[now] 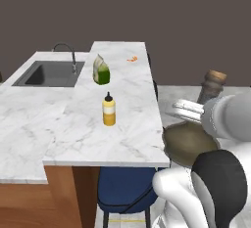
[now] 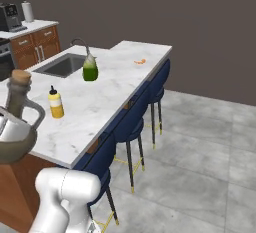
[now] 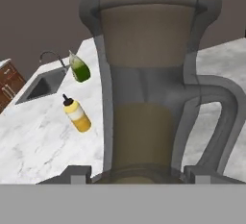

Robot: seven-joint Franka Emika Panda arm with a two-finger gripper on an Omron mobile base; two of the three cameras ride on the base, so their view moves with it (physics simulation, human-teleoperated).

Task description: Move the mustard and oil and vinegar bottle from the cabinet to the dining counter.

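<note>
Oil and vinegar bottle (image 2: 17, 122) held off dining counter (image 2: 115, 84) edge

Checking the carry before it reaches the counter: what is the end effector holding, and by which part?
The end effector holds the flask by the base of its neck, above the round belly; it stays upright, off the counter.

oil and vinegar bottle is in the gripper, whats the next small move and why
Probably carry the oil and vinegar bottle over the dining counter: the gripper holds it off the slab's edge, while the mustard already stands there.
</note>
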